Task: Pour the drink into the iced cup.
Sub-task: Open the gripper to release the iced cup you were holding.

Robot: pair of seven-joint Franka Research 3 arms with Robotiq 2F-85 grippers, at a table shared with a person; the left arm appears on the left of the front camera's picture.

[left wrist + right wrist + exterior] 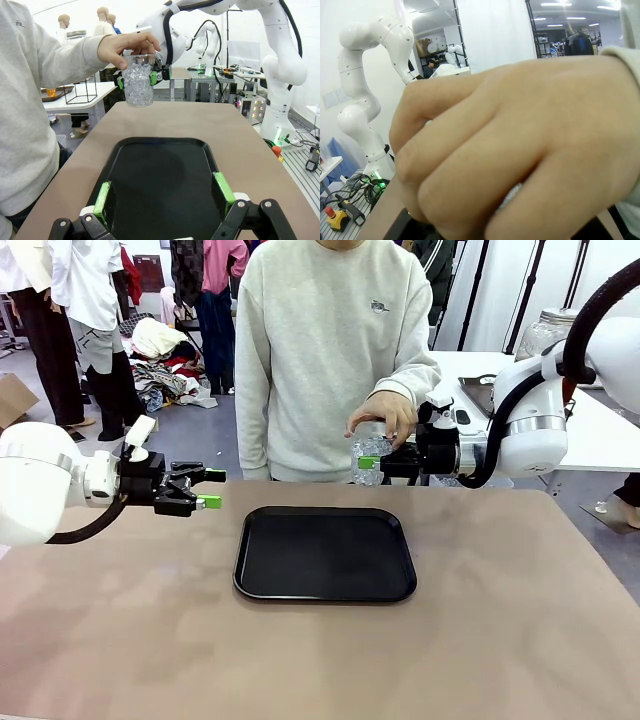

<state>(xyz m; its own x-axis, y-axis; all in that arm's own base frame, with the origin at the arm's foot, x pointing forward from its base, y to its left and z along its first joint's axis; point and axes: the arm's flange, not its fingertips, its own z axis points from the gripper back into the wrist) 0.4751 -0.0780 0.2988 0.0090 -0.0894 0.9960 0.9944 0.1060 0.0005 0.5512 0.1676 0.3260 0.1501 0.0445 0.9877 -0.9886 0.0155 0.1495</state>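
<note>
The pour looks not yet begun: the right tool (372, 462) is clamped on the clear plastic cup of ice (138, 84), held in the air above the far edge of the counter (500, 620), with the person's hand (383, 418) gripping its rim. The left tool (210, 489) hangs wide open and empty beside the empty black tray (326, 553). No drink can be made out in reach, and the hand over the cup's mouth would block pouring.

Bare black tray (325, 553) mid-table, open tabletop (520, 640) around it, person's hand (383, 417) covering the iced cup (138, 84) at far edge.
</note>
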